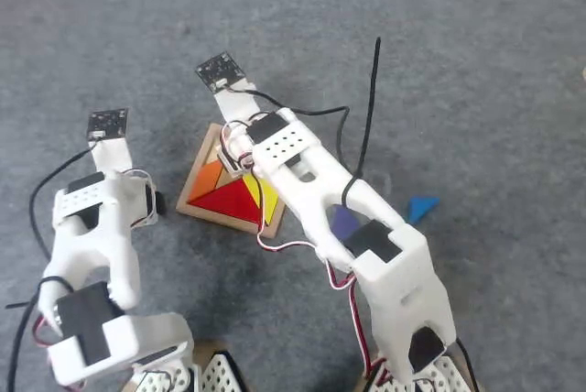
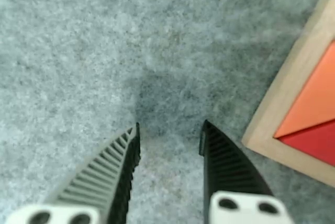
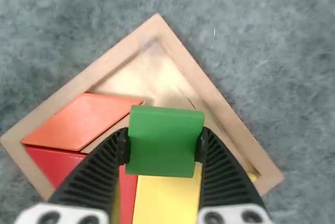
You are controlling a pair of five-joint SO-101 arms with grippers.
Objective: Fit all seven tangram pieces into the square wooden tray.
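Right jaws clamp the green square [image 3: 165, 140] by two opposite flat edges, above the tray [image 3: 209, 98] near its bare corner. Left jaws stand apart over grey bench [image 2: 78, 35] beside the tray. Likely light, stiff, smooth: hold edges squarely. The square hides the gap beneath it.

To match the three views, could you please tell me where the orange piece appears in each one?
High view: orange piece at the wooden tray's left side.
Left wrist view: orange piece just inside the tray's rim.
Right wrist view: orange piece beside the gripped green square.
Shared landmark: the red triangle adjoining it.
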